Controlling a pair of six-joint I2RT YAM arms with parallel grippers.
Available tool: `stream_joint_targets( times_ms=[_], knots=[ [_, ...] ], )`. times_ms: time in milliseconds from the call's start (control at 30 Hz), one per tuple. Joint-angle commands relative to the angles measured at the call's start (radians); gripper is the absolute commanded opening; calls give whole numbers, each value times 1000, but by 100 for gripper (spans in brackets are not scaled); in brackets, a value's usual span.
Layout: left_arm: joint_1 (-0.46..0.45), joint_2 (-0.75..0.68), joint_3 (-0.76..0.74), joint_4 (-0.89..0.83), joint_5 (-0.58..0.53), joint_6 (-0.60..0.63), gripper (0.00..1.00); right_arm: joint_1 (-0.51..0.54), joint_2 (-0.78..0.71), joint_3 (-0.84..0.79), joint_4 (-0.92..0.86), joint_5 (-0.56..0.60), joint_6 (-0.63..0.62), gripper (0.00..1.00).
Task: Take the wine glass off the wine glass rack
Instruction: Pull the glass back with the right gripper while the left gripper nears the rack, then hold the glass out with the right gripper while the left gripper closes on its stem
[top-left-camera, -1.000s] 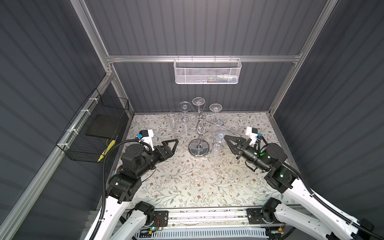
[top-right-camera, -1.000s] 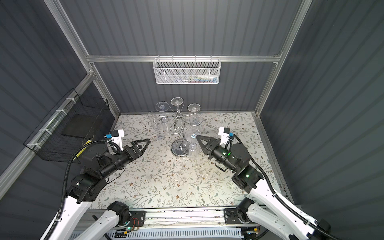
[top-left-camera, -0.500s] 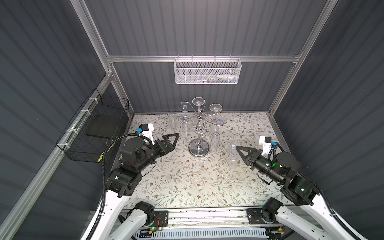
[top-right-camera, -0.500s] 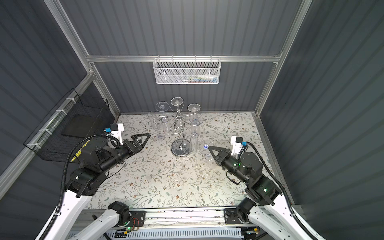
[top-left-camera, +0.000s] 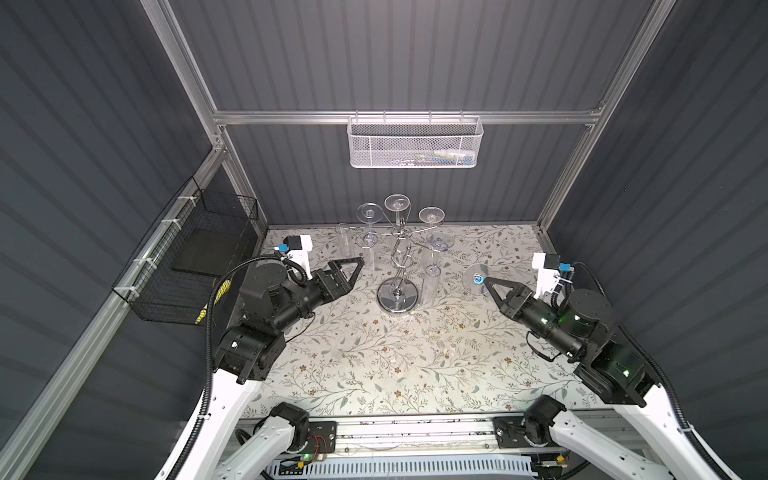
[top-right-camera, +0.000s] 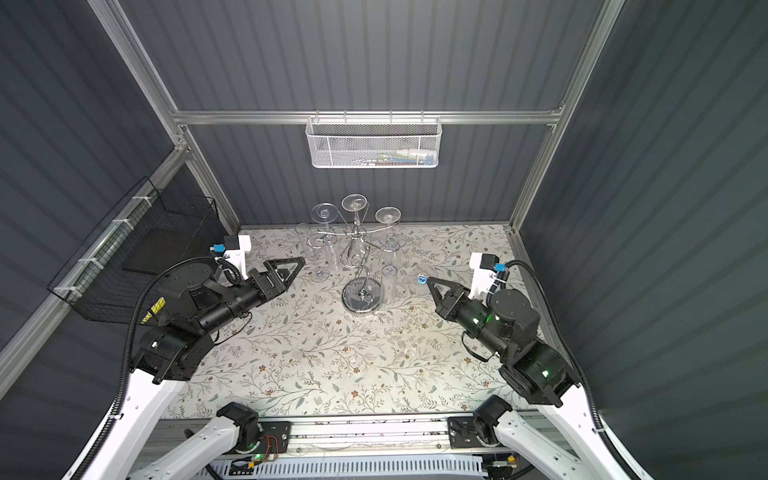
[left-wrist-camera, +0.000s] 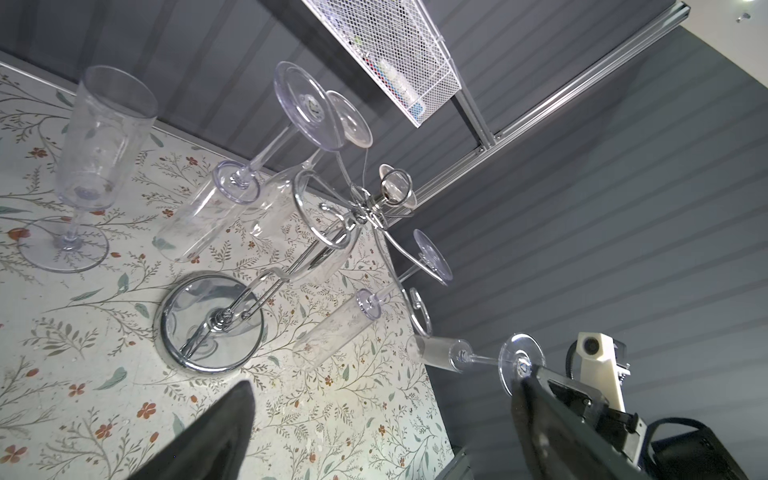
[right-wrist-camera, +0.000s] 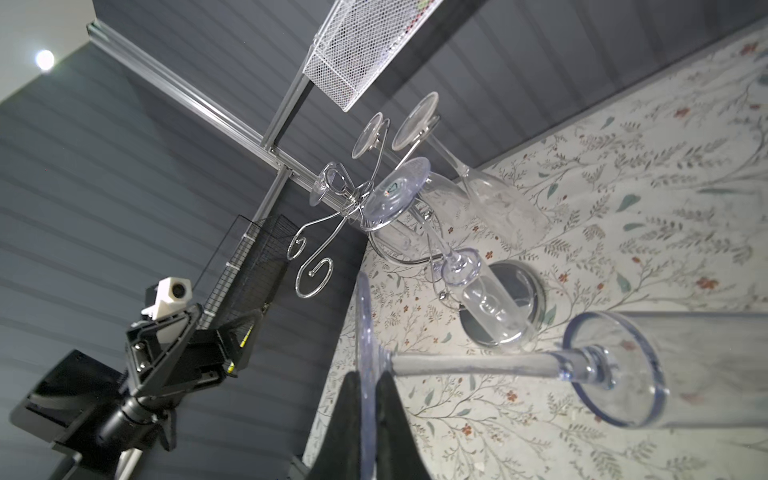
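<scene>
The left gripper (top-left-camera: 354, 266), jaws wide apart and empty, hovers left of the rack (top-left-camera: 397, 298). Right of the rack, clear of its arms, the glass (top-left-camera: 475, 279) lies sideways, its foot pinched in the right gripper (top-left-camera: 488, 283).

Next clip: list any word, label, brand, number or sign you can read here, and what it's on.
No text here is legible.
Yellow sticker on the left arm: too small to read.
Packaging in the white mesh basket: print blurred.
Small sticker on the foot of the wine glass in the right gripper: unreadable.
Small sticker on the foot of a racked glass: unreadable.
</scene>
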Motion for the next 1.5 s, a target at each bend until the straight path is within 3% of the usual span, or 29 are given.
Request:
stream_joint_targets(
  times_ms=[0, 233, 700, 1133, 1467],
  knots=[
    [-1, 19, 53, 48, 82, 32, 98, -4, 11, 56, 57, -24, -245, 0],
    [-1, 94, 114, 93, 202, 42, 96, -2, 77, 127, 89, -170, -541, 0],
    [-1, 203, 201, 231, 324, 36, 95, 50, 154, 223, 150, -350, -903, 0],
    [-15, 305, 256, 367, 437, -19, 94, 114, 213, 268, 189, -420, -1113, 0],
    [-73, 333, 270, 415, 460, -32, 91, 165, 262, 321, 163, -457, -1209, 0]
  ],
)
